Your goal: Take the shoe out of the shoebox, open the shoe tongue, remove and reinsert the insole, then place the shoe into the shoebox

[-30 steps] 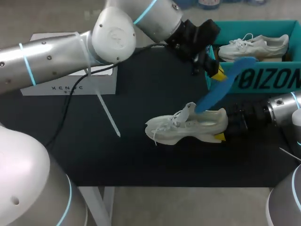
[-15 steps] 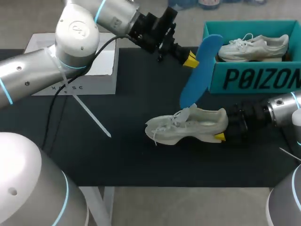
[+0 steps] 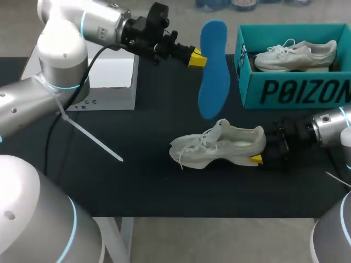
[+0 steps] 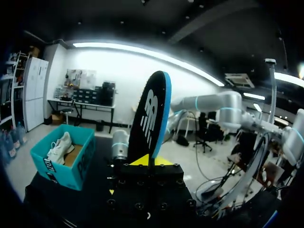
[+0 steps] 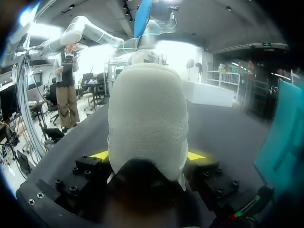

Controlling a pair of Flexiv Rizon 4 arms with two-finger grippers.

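**Insole out, refit to come**

Upper right, the teal cardboard shoebox waits. At centre, we clamp the white lace-up sneaker by its heel in our right gripper. Our left gripper pinches the blue foam insole aloft above it. Reinserting and boxing remain.

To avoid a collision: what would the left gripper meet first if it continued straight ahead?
Probably the shoebox, though height is unclear; the left gripper holds the insole.
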